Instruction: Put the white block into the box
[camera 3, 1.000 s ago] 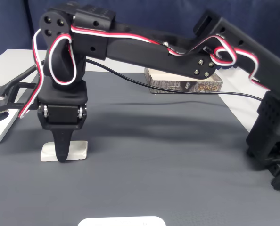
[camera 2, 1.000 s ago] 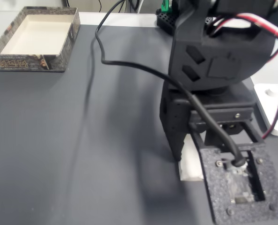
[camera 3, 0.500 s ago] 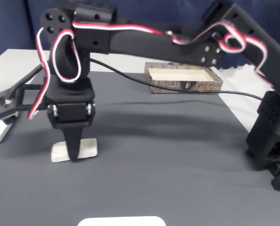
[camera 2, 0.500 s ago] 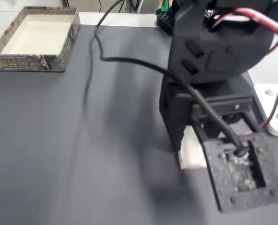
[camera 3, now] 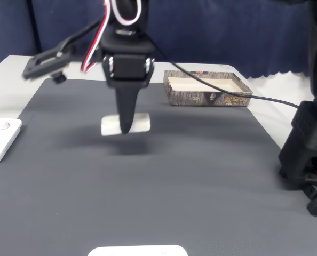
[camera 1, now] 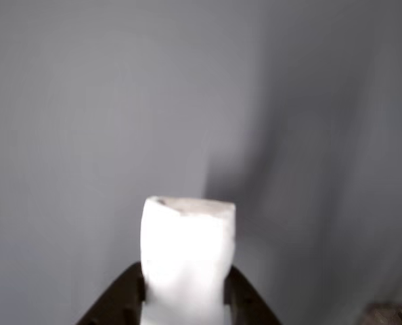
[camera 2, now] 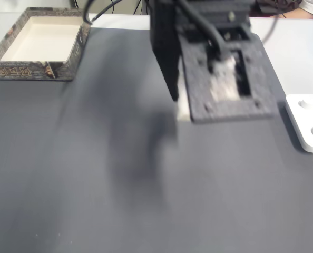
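The white block [camera 3: 141, 122] hangs lengthwise above the dark mat, pinched in my gripper [camera 3: 126, 128], which is shut on it. In the other view the block [camera 1: 187, 250] stands up between two dark fingers [camera 1: 120, 301] at the bottom edge. From above, the block [camera 2: 183, 112] peeks out beside the gripper [camera 2: 176, 101], whose camera mount covers most of it. The box [camera 2: 30, 70] sits at the mat's far left corner, its cream inside bare. Seen from the front, the box [camera 3: 201, 98] stands behind and to the right of the gripper, apart from it.
A white dimpled plate [camera 2: 306, 121] lies off the mat's right edge, and shows as the plate [camera 3: 1, 140] at the left from the front. The arm's black base [camera 3: 308, 154] stands at the right. A white rounded object [camera 3: 137, 250] sits at the near edge.
The gripper has lifted the block off the mat and carried it toward the box's side; the arm has swung up and away from its low reach.
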### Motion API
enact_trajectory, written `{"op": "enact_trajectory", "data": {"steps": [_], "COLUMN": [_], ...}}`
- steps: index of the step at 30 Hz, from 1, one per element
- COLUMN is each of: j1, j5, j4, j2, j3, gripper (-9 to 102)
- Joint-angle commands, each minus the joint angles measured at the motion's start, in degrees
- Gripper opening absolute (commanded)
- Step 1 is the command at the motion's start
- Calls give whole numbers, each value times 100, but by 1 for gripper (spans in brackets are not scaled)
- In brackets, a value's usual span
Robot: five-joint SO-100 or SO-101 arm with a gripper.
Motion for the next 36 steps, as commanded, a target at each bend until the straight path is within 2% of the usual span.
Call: {"op": "enact_trajectory", "data": {"steps": [1, 10, 17, 27, 36], "j1": [624, 2118, 3296, 4808, 5467], "j5": [202, 914, 1679, 2619, 3173], "j4": [-62, -70, -97, -589, -835], "j2": [1310, 2865, 3322, 2602, 1354], "j3": [378, 1380, 1811, 1749, 1046], "gripper": [-2, -2, -2, -2, -2]}}
